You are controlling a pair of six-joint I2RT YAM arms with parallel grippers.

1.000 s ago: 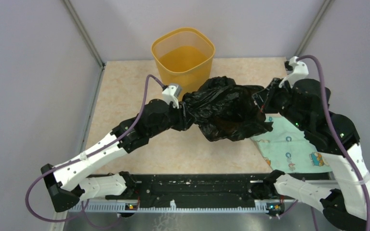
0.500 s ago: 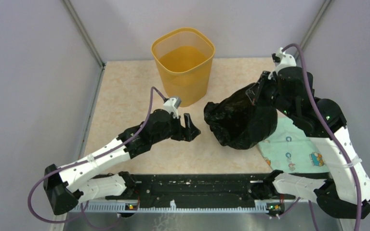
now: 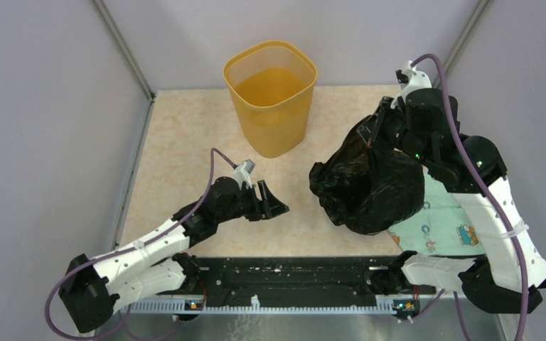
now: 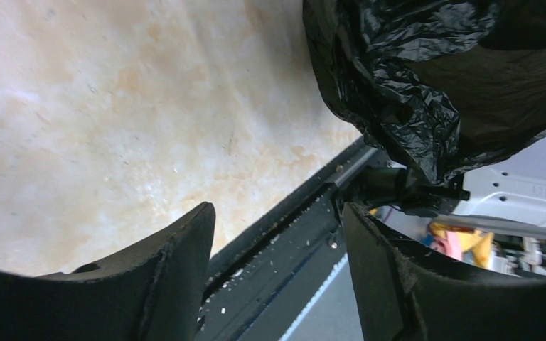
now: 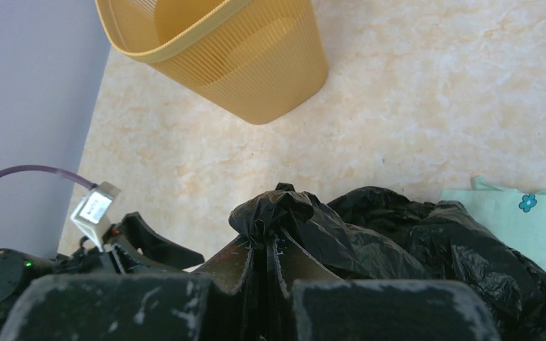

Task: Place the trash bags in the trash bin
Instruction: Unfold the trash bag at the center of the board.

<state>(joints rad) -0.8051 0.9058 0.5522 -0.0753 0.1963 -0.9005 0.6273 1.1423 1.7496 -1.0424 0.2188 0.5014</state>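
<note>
On the right gripper (image 5: 266, 250) the jaws are closed, pinching a gathered knot of the trash bags (image 3: 370, 188). The bundle hangs from that pinch with its lower part over the pale green cloth (image 3: 444, 229); we cannot tell whether it touches. On the left gripper (image 4: 277, 234) the jaws stand wide apart and grip nothing, low over the worktop (image 3: 185, 142), near the bundle. The trash bin (image 3: 270, 99) stands upright at the far side, apart from the bundle, with nothing black inside. We judge the step in hand to be a second grasp, by the left gripper. The next move calls for bringing the left gripper onto the bundle, then closing its jaws.
</note>
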